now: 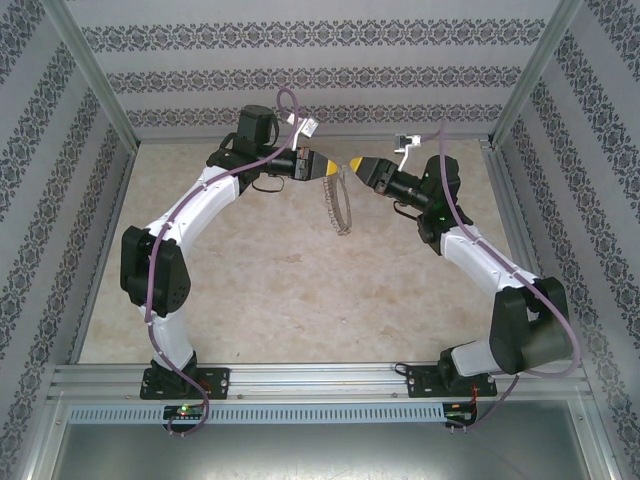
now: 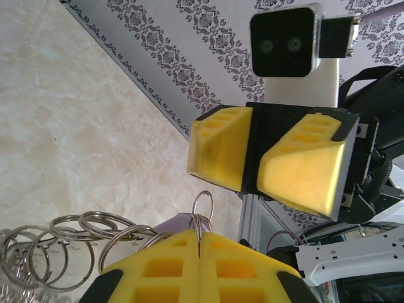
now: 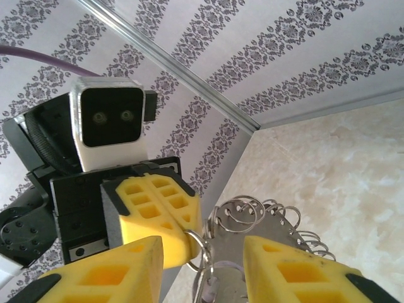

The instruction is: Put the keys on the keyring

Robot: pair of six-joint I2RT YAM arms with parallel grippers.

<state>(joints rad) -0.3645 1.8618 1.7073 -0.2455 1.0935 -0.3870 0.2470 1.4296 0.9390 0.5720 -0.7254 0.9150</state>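
- Keyring (image 1: 338,207) hung above the table (image 1: 300,300) between my grippers, with many small split rings (image 2: 60,243) already fringing it.
- My left gripper (image 2: 199,247) was clamped on its wire.
- My right gripper (image 3: 208,271) stood partly open and empty, facing it; I judged the threading unfinished.

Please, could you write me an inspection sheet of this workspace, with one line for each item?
Surface: beige marbled table.
Job's things: keyring hangs from the left tool, fringed with small split rings; pale-purple piece near the grip.
Clutter: nothing seen.
Tools: left tool shut on the keyring's top ring; right tool open, facing it closely.
Cables: purple cable loops at the left wrist; another runs along the right arm.
Surroundings: patterned walls, aluminium frame.
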